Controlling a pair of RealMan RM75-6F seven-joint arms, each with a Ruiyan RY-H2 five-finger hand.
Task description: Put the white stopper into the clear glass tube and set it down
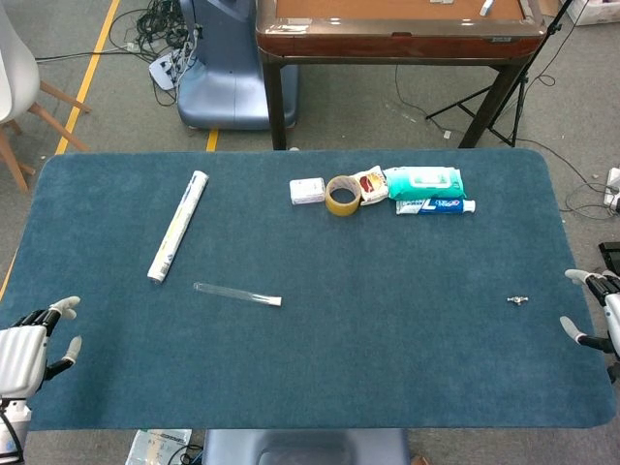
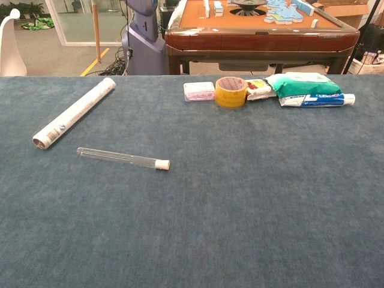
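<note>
From the head view, the glass tube (image 1: 236,294) lies capped on the blue table (image 1: 407,339); my left hand (image 1: 27,347) and right hand (image 1: 599,312) sit at the edges, fingers spread, holding nothing. Chest view: I'd guess the tube could roll toward the paper roll (image 2: 74,112); tape (image 2: 230,91) and wipes (image 2: 303,83) are well clear.

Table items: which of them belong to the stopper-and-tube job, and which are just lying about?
Job:
- clear glass tube, lying flat
- white stopper, seated in the tube's end

Lying about:
- rolled paper tube
- small white box
- yellow tape roll
- snack packet
- green wipes pack
- toothpaste tube
- small metal piece
</note>
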